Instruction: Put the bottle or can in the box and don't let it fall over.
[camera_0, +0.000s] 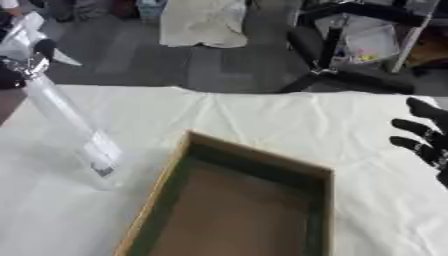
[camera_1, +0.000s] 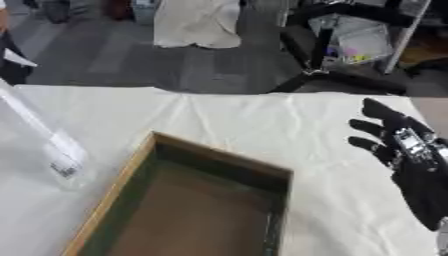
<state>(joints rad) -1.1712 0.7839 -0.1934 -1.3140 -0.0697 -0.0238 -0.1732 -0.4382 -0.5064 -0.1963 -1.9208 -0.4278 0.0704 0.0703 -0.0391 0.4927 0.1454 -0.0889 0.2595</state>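
1. Right robot hand (camera_1: 411, 160): black with silver parts, comes in at the right edge, fingers straight and spread, pointing up and to the left. Released, nothing in it. It hovers over or rests on the counter well to the right of the box; contact cannot be told.
2. Left robot hand (camera_0: 26, 47): only partly seen at the upper left corner of the left eye view, a blur of black and silver at the top end of the bottle. It appears to hold the bottle near its neck, but whether the fingers are curled round it cannot be told.
3. Bottle (camera_0: 74, 135): clear plastic, long, with a white label low on its body. It leans strongly, top toward the upper left, bottom toward the lower right. Its base sits on or just above the counter, just left of the box's left wall and outside the box.
4. Box (camera_0: 166, 182): shallow, open, brown cardboard rim with dark greenish inner walls and a brown floor. It lies askew at centre bottom and holds nothing.
5. Counter (camera_0: 262, 117): covered by a creased white cloth.
6. Beyond the far edge: grey floor, a black chair (camera_0: 350, 60), and a pale draped cloth (camera_0: 203, 22).
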